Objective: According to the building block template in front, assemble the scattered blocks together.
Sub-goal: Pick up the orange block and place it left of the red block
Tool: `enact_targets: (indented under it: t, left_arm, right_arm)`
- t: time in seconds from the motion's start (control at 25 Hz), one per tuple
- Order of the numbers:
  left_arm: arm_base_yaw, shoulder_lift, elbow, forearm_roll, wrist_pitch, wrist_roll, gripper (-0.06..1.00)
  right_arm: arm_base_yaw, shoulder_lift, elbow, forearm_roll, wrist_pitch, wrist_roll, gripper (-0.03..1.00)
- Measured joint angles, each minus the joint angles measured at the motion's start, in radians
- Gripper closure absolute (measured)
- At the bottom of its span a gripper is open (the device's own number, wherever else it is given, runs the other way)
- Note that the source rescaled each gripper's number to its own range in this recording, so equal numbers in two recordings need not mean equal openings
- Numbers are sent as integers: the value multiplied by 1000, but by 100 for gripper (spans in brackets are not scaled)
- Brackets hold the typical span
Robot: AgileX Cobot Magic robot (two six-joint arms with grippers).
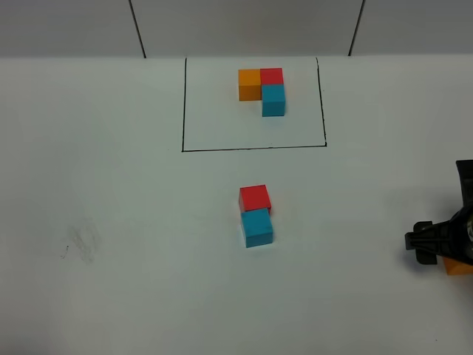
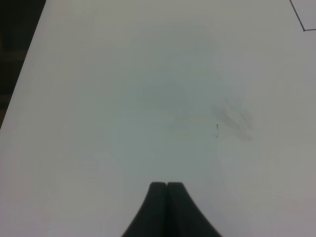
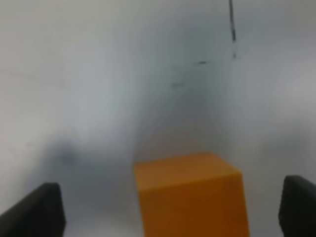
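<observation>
Orange cube (image 3: 190, 197) was bracketed by R claw (image 3: 168, 205), not gripped.
Jaws were spread wide, clear of cube sides; L claw (image 2: 167, 197) was seen clenched.

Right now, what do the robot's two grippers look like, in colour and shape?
Both are plain matte black. The left gripper has two narrow fingers that widen back from flat tips. The right gripper has blocky fingers, though they are blurred. No cables or markings are visible.
</observation>
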Motion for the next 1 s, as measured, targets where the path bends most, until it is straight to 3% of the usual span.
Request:
enact_targets:
  t: [0.36,0.44,0.56,0.8,1.0]
  left_arm:
    - [0,0,0,0,0,0,94]
    - [0,0,0,0,0,0,94]
    - [0,0,0,0,0,0,94]
    - [0,0,0,0,0,0,94]
    - [0,0,0,0,0,0,94]
  right_arm:
    - [-36,83,-2,0,-108,-1,21]
    - [-36,86,-2,0,-119,-1,29]
    - [-36,89,-2,0,-113,-1,53]
    - [-36,89,-3,1,-100,-32,54]
    - [-36,90,-3,0,-156,-100,54]
